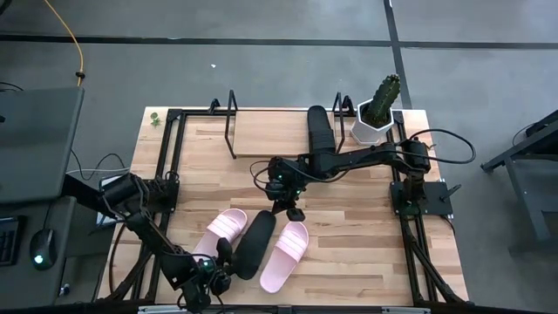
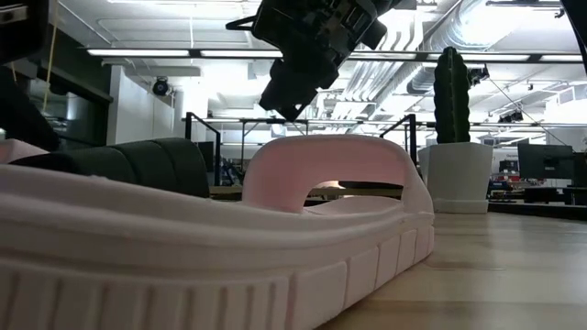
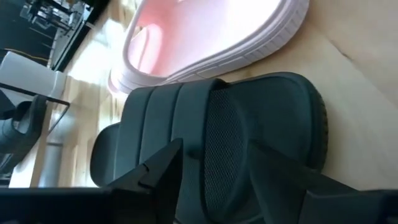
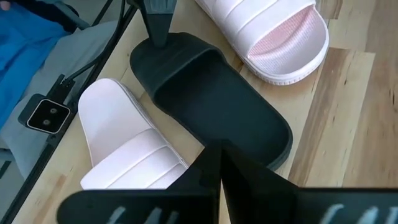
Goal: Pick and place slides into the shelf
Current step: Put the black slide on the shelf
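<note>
A black slide (image 1: 253, 244) lies on the table between two pale pink slides (image 1: 221, 230) (image 1: 286, 255) near the front edge. Another black slide (image 1: 320, 131) lies on the shelf's board (image 1: 270, 131) at the far side. My left gripper (image 1: 225, 255) is open at the near black slide's strap end; in the left wrist view its fingers (image 3: 158, 171) stand on either side of the strap's edge. My right gripper (image 1: 292, 209) is shut and empty, above the table just beyond the slides; it also shows in its wrist view (image 4: 221, 180). My left gripper's fingers stand on either side of the edge of the near black slide's strap (image 3: 217, 137), coming from the table's near left. I cannot tell whether they touch it. The slide lies flat on the table.
A white pot with a cactus (image 1: 377, 113) stands at the shelf's right end. The shelf's black wire loops (image 1: 231, 113) rise at both ends of the board. The board to the left of the black slide is bare.
</note>
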Available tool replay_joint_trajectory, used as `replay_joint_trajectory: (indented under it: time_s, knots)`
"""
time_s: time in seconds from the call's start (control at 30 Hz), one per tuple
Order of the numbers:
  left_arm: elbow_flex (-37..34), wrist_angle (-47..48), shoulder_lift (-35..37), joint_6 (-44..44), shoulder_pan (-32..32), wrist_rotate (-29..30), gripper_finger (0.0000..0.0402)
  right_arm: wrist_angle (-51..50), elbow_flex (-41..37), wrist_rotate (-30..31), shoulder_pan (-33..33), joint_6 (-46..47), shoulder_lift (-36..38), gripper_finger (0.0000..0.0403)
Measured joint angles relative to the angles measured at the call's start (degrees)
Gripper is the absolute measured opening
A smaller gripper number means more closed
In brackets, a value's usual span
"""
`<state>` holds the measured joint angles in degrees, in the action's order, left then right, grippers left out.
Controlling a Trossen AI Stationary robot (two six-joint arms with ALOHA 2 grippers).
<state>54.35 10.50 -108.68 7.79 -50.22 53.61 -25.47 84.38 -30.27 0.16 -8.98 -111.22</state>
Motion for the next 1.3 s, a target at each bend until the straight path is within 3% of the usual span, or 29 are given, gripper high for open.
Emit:
replay_joint_trajectory:
  time_s: [1.0, 1.13, 1.3]
  knots:
    - [0.0, -0.1, 0.0, 1.7, 3.1, 3.0, 0.0164, 0.0, 0.0, -0.1, 0.0, 0.0, 0.0, 0.0]
    - [0.0, -0.1, 0.0, 1.7, 3.1, 3.5, 0.0136, 0.0, 0.0, -0.1, 0.0, 0.0, 0.0, 0.0]
    - [0.0, -0.2, 0.0, 1.7, 3.1, 3.5, 0.0069, 0.0, 0.0, -0.1, 0.0, -0.3, 0.0, 0.0]
